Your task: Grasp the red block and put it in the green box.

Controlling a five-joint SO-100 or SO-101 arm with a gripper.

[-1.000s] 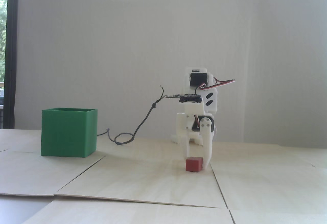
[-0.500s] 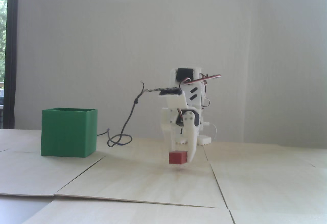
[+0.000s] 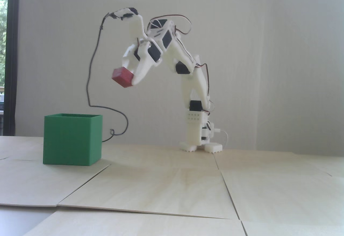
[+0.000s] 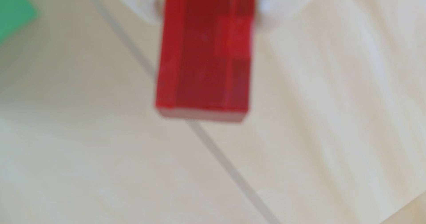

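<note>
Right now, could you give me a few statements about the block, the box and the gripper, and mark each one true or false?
1. The gripper holds the red block in the air. True.
2. The red block already lies inside the green box. False: it is above the table, up and to the right of the box in the fixed view.
3. The green box stands on the table, left of the arm's base in the fixed view. True.
4. The box is tipped on its side. False: it stands upright, opening upward.
5. The wrist view shows the block between the white fingers. True.
</note>
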